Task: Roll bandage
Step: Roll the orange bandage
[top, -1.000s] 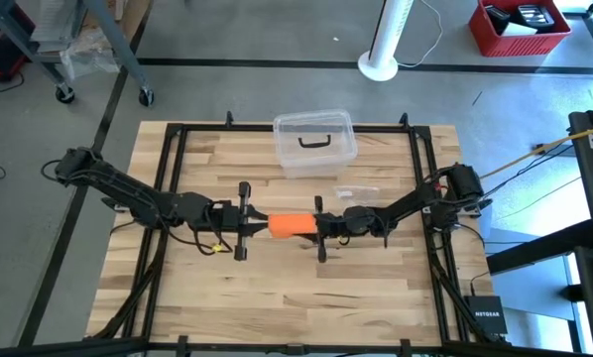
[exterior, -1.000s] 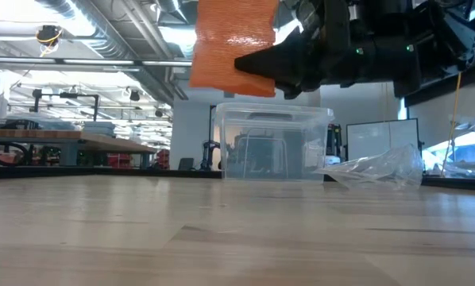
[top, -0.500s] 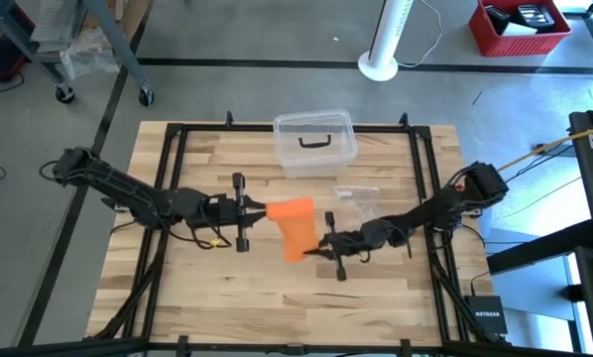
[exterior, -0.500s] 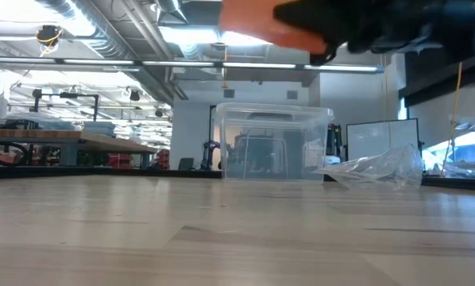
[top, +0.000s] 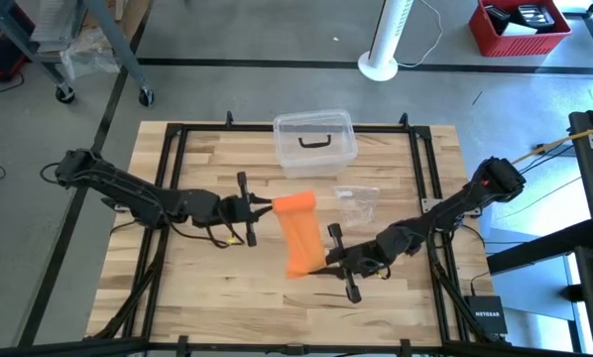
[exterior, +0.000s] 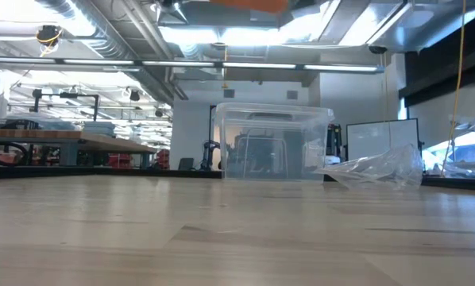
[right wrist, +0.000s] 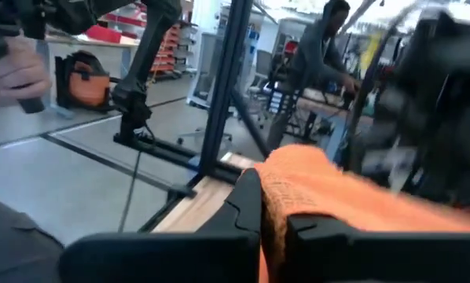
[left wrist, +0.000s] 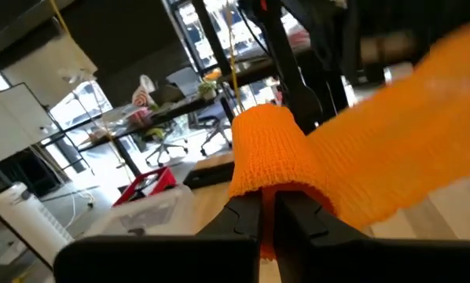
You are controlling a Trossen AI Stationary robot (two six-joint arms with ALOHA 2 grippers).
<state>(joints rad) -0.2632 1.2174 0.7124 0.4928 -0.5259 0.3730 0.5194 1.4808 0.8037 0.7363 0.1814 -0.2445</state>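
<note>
The bandage [top: 298, 234] stretched as a flat band above the counter [top: 217, 297], running between the two hands. The left hand [top: 260, 207] clenched its far end and the right hand [top: 321, 264] clenched its near end.

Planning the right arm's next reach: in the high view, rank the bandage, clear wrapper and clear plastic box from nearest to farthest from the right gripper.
1. Bandage: clamped in the right gripper at its near end.
2. Clear wrapper: farther back, toward the table's right.
3. Clear plastic box: at the far edge, centre.
</note>
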